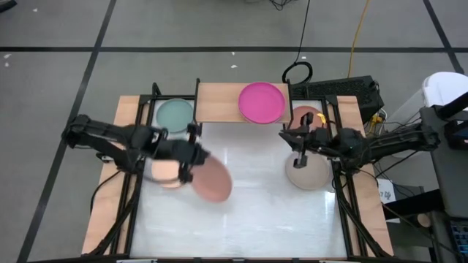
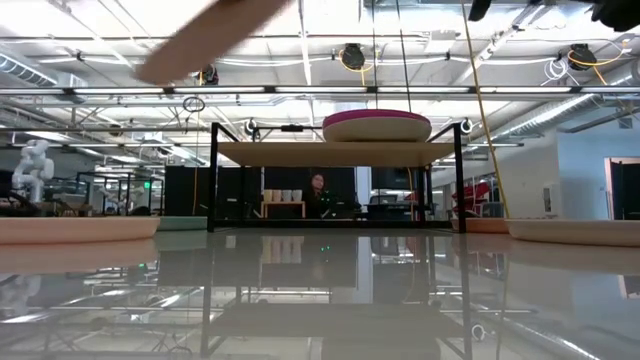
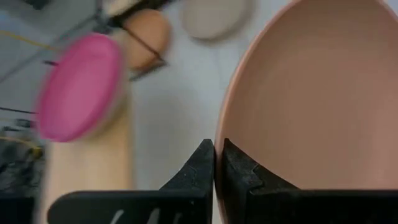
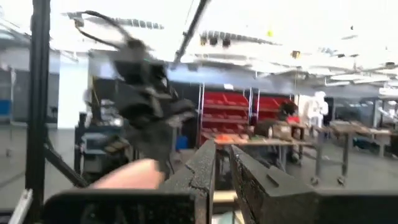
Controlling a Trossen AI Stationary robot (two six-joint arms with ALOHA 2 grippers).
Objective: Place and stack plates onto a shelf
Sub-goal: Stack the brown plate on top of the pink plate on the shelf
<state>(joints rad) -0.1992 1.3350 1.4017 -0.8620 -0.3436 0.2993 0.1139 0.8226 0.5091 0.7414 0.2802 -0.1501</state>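
1. The table (image 1: pixel 241 219) has a glossy white top framed by light wood edges and black rails.
2. The shelf (image 1: pixel 219 102) stands at the table's far edge, a light wooden top on thin black legs.
3. A magenta plate (image 1: pixel 262 102) lies on the shelf's right half.
4. A teal plate (image 1: pixel 175 115) lies on the table beside the shelf's left end.
5. A beige plate (image 1: pixel 307 174) lies on the table's right side, with a salmon plate (image 1: pixel 307 115) beyond it.
6. A peach plate (image 1: pixel 165 172) lies at the left.

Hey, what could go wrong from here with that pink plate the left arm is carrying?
The left claw pinches the pink plate only at its rim, tilted in the air, so it might slip or swing. The magenta plate already sits on the shelf, so a careless approach might knock it.
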